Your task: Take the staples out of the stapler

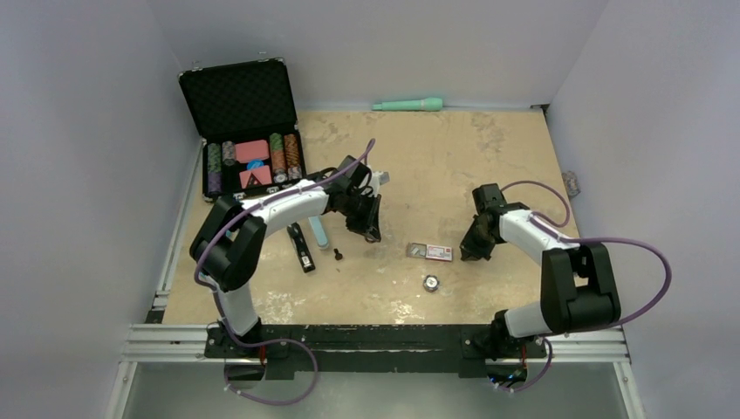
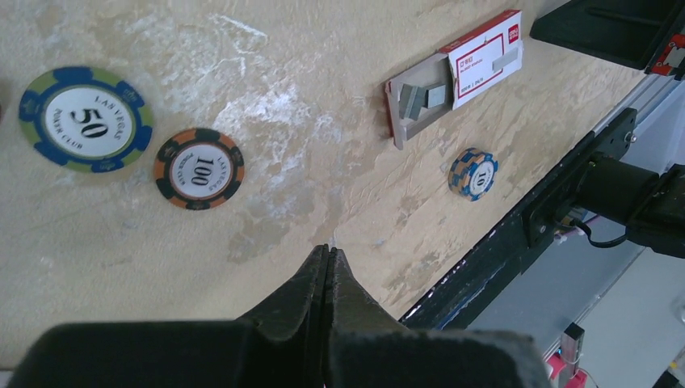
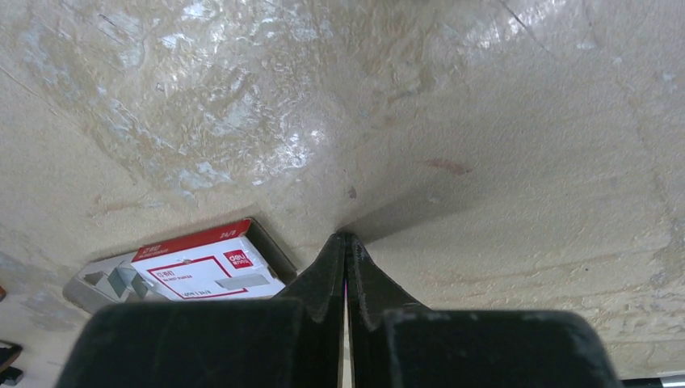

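Your left gripper (image 2: 327,257) and right gripper (image 3: 346,241) are sitting closed, empty. The silvery-grey metal staple strips (image 2: 426,97) are lying in the slid-open red-and-white cardboard box (image 2: 485,58), upper right of the left wrist view. If you nudge it, you are risking scattering them.

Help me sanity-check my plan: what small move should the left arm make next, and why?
Probably keep the left gripper shut and move it right and down to the open end of the staple box, to push the tray shut: the tray is slid open, and the right gripper is at the box's other end.
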Action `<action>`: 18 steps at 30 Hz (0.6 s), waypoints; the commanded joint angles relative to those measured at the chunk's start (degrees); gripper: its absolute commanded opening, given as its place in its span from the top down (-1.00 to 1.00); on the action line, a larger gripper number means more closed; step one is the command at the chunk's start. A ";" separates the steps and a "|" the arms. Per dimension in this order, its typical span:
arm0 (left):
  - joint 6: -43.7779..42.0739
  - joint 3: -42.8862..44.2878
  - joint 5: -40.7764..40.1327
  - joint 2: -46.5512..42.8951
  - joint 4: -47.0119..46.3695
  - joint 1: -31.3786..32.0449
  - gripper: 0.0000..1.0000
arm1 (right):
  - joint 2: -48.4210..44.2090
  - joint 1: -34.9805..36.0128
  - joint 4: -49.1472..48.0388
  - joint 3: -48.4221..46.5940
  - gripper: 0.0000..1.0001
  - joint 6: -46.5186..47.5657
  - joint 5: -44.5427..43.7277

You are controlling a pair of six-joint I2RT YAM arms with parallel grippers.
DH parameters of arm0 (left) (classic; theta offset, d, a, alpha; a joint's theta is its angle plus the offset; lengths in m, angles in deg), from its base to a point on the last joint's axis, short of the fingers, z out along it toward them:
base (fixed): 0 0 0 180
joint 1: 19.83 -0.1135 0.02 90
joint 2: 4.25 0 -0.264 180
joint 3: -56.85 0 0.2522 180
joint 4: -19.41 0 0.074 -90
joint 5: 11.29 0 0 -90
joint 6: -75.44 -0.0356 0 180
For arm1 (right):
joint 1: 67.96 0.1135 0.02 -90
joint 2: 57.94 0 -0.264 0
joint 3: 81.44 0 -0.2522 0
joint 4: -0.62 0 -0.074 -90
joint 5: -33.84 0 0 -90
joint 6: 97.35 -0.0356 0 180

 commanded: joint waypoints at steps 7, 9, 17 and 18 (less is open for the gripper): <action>-0.06 6.58 2.08 6.10 -2.45 3.09 1.00 | 2.90 -0.01 -2.59 -3.04 1.00 5.78 -0.75; -0.21 7.75 2.11 7.36 -2.37 3.59 1.00 | 3.01 -0.07 -2.94 -3.04 1.00 6.05 -0.13; 0.44 10.91 3.22 12.59 -2.13 4.75 1.00 | 3.43 -0.03 -4.55 -2.52 1.00 7.51 2.11; 0.37 11.33 3.28 13.23 -1.96 4.88 1.00 | 3.61 0.02 -4.67 -2.52 1.00 7.54 2.20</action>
